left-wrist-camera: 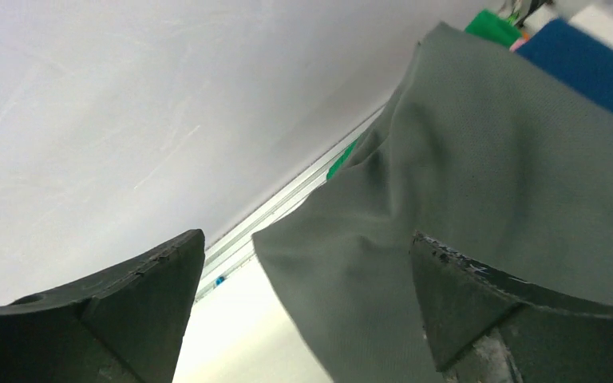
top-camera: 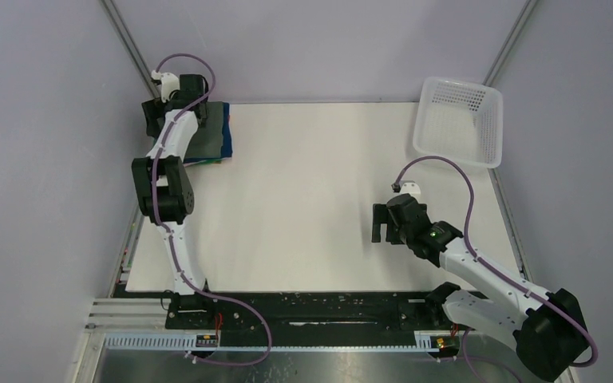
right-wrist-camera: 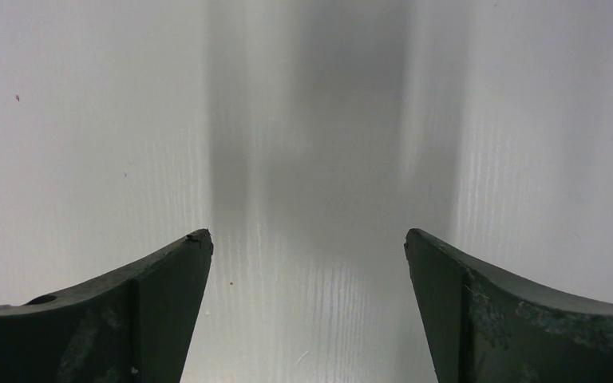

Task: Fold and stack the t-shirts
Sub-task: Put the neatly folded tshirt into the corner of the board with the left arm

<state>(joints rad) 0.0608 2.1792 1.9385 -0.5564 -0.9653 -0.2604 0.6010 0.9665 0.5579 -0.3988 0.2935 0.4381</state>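
A stack of folded t-shirts [top-camera: 211,132] lies at the table's far left corner, with the dark grey-green shirt [left-wrist-camera: 479,159] on top. Navy blue [left-wrist-camera: 591,64] and green [left-wrist-camera: 495,25] edges show beneath it. My left gripper [left-wrist-camera: 307,235] is open at the stack's far left corner. The grey-green shirt's corner reaches between its spread fingers and is not pinched. In the top view the left gripper [top-camera: 153,114] is partly hidden by its own wrist. My right gripper [top-camera: 379,223] is open over bare table at the right, and the right gripper [right-wrist-camera: 307,233] holds nothing.
A white mesh basket [top-camera: 456,82] sits tilted at the far right corner. The white table [top-camera: 311,199] ends at a metal rail [left-wrist-camera: 287,207] just beyond the stack, with grey walls close on both sides.
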